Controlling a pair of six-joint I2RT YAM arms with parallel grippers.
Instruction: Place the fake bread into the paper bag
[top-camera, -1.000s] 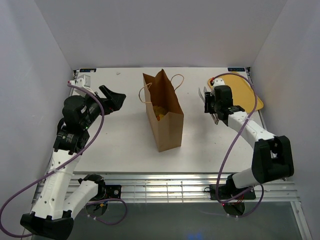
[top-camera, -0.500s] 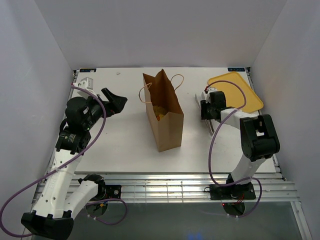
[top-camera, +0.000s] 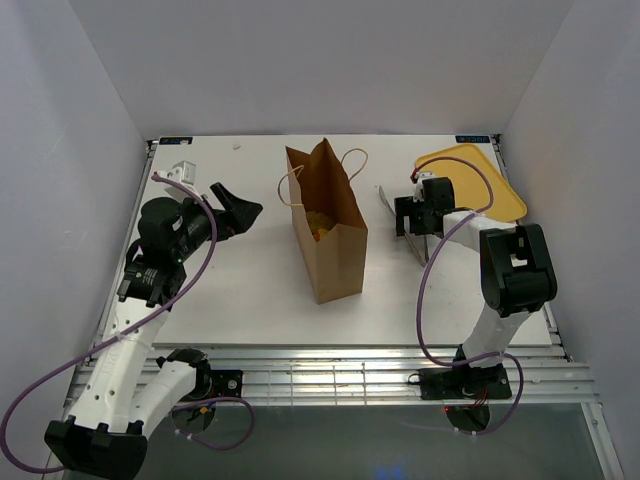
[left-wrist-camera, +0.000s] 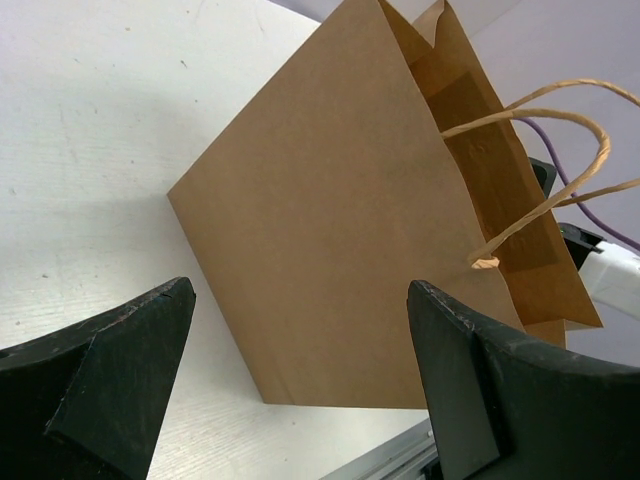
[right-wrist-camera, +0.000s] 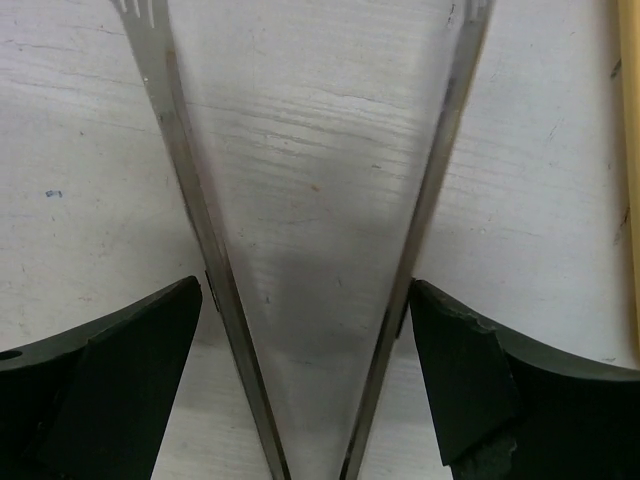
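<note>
Surface: a white, wood-grained table (top-camera: 250, 290) boxed in by plain pale walls (top-camera: 320, 60) on the left, far and right sides, with a ribbed metal rail (top-camera: 330, 375) along the near edge. The tall brown kraft paper bag (top-camera: 328, 235) with twisted loop handles stands upright mid-table, mouth open upward. The fake bread (top-camera: 318, 224) lies inside that bag and shows from above only as a golden-yellow patch; I cannot count the pieces. My left pincer (top-camera: 240, 208) hangs above the table just left of the bag, tips pointed at its broad side, clear of the paper. Its black fingers (left-wrist-camera: 130, 370) stand spread, with nothing between them. My right pincer (right-wrist-camera: 305, 290) sits low over the table to the right of the bag and well apart from it. It is opening around a pair of silver metal tongs (right-wrist-camera: 190, 220): each steel arm lies against the inner face of one finger, and the arms fan out in a V over bare tabletop. A flat yellow tray (top-camera: 495, 185) rests in the far right corner, just behind that pincer. A purple cable (top-camera: 200, 265) loops along each arm.
</note>
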